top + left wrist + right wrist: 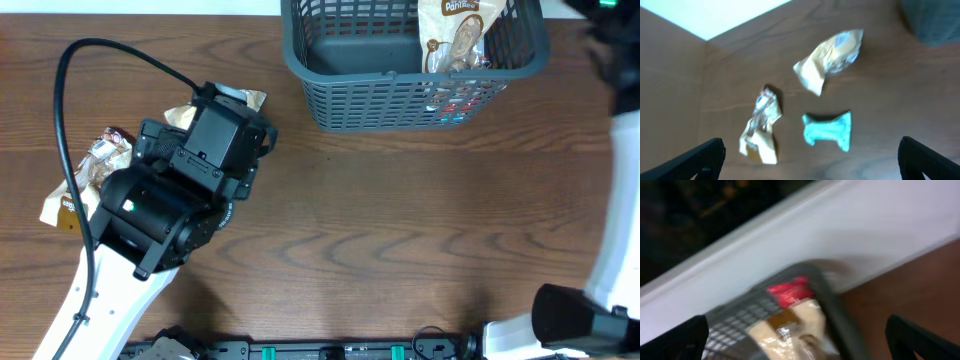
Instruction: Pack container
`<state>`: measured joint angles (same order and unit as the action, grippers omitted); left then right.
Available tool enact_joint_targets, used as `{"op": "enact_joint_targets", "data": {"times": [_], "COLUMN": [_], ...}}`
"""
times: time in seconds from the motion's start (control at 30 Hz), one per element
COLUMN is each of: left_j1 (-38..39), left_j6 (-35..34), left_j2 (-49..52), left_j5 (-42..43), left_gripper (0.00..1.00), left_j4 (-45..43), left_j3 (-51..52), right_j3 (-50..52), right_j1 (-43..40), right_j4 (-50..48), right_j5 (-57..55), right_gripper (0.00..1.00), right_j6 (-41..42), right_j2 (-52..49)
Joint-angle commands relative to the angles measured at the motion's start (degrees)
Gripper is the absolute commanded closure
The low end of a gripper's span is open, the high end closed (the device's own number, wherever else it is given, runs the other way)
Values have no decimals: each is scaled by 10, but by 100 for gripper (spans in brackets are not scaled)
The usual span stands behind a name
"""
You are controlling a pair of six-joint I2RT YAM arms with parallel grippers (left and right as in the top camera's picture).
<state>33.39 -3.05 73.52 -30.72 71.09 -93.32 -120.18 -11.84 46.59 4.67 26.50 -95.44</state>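
Left jaws stand wide apart and empty above three loose packets on the surface (890, 90): a yellow packet (832, 57), a teal packet (829, 131) and a tan packet (761, 127). Right jaws are likewise spread with nothing between them, close by the basket (400, 95) at the far edge, which holds a beige packet (455, 40) on its right side. Tan and teal lie near each other, so a descent between them may nip both or shove one aside. Crinkled wrappers could slip on the long carry across. Right jaws, so near the rim, might nudge the basket.
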Motion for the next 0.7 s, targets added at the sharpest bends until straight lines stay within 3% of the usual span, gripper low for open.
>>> {"op": "enact_joint_targets", "data": {"times": [0.0, 0.13, 0.3, 0.4, 0.53, 0.67], "left_j1": [-8, -33, -95, -136, -157, -158], "left_j6": [-7, -25, -139, -196, -196, -195], "left_j2": [2, 2, 3, 6, 9, 14], "left_j5": [7, -16, -62, -37, 37, 44], "left_gripper": [1, 1, 1, 1, 1, 1], "left_j4": [-40, -152, -262, -300, -282, -268], "left_j3": [-9, -9, -9, -9, -9, -9], "right_j3": [-26, -27, -27, -27, -27, -27], "right_j1": [-29, -36, -20, -4, 19, 42], "right_j4": [73, 189, 275, 306, 341, 357], "right_j5": [1, 1, 1, 1, 1, 8], "right_gripper": [1, 1, 1, 1, 1, 1], "right_j6": [-8, -8, -6, -11, -13, -13], "right_j2": [0, -1, -1, -1, -2, -2]}}
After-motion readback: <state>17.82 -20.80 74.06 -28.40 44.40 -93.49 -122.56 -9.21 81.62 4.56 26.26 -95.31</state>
